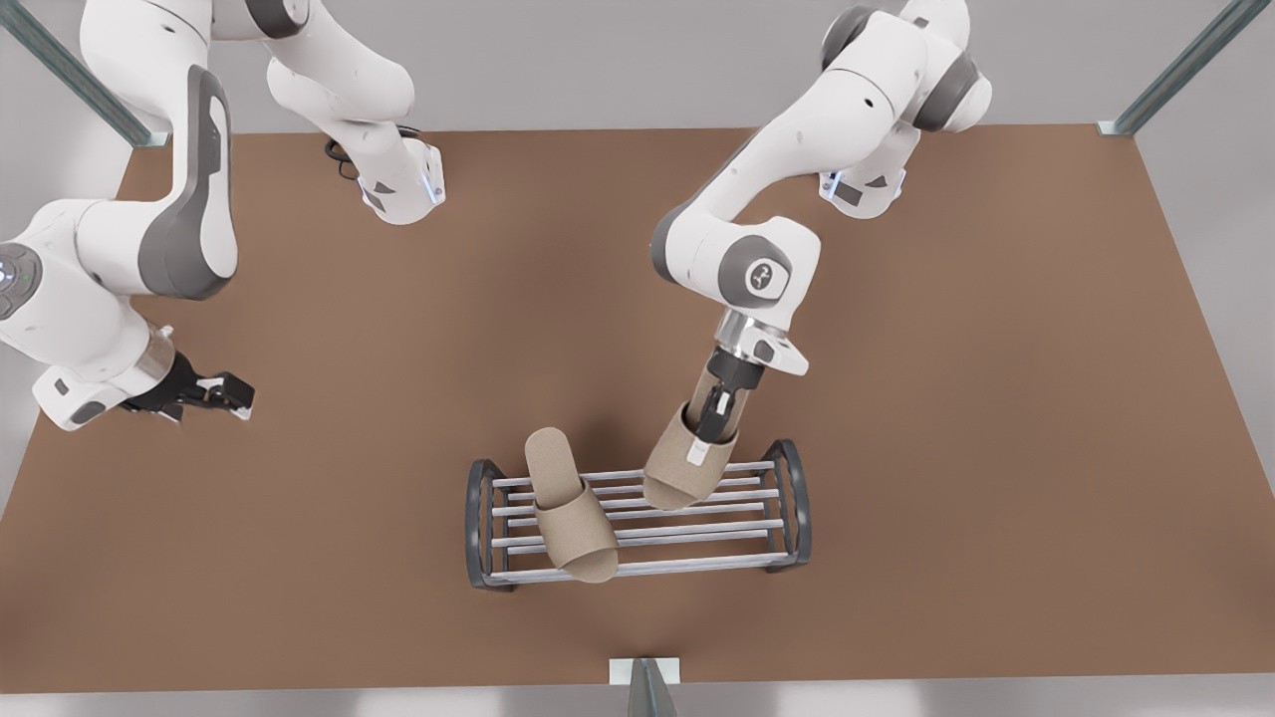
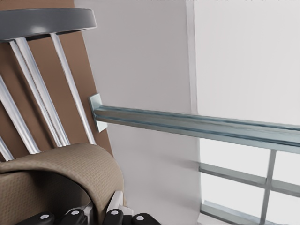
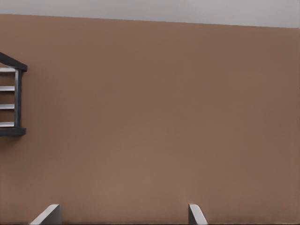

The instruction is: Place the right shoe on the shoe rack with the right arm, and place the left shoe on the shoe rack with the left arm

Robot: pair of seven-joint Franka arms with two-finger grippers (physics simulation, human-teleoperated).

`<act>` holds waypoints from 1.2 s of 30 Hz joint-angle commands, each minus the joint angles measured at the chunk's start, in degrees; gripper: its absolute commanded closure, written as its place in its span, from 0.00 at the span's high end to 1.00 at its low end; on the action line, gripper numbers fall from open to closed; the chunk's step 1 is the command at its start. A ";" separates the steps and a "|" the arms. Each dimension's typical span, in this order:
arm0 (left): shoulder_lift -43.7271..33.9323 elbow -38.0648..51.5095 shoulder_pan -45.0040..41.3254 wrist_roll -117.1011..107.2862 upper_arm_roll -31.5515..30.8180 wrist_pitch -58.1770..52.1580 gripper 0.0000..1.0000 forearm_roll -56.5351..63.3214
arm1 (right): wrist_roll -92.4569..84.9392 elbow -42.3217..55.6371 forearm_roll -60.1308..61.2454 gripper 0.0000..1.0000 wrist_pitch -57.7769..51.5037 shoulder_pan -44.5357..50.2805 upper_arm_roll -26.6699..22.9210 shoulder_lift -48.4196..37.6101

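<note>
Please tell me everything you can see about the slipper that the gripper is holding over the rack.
The held slipper is beige, open-toed, and looks like woven fabric, with a broad upper band. It is tilted steeply, its lower end on the pale bars of the shoe rack at the front view's right. The left gripper is shut on its band. A second slipper lies flat beside it, apart.

Brown tabletop (image 1: 996, 448), flat, matte. Pale grey floor beyond edges. Metal frame struts (image 1: 1185, 70) at far corners; another strut (image 1: 647, 687) mid near edge.
</note>
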 commanded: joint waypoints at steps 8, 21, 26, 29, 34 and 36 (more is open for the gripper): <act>8.09 8.52 1.77 -6.80 1.17 -4.93 0.21 4.10 | 7.52 0.46 -0.71 1.00 -4.61 0.34 -0.14 0.06; 8.09 4.04 1.59 -6.97 1.08 -5.64 0.99 4.45 | 7.34 2.75 -0.36 1.00 -5.22 2.80 0.03 0.59; 6.77 1.84 1.68 -7.59 0.91 -5.46 0.99 4.54 | 7.43 9.34 2.54 1.00 -34.84 2.88 -4.18 -2.84; 1.41 -1.58 1.94 -9.26 0.90 -5.11 0.99 4.02 | 7.34 20.94 -1.15 1.00 -27.29 4.55 -6.12 4.54; -26.09 -23.73 5.36 9.43 0.29 -0.89 1.00 19.92 | 7.08 20.77 -3.26 1.00 -25.35 4.73 -5.33 4.28; -29.97 -35.76 11.33 52.33 -2.16 -1.77 1.00 20.10 | 7.52 21.20 -3.88 1.00 -28.16 6.48 -3.13 2.52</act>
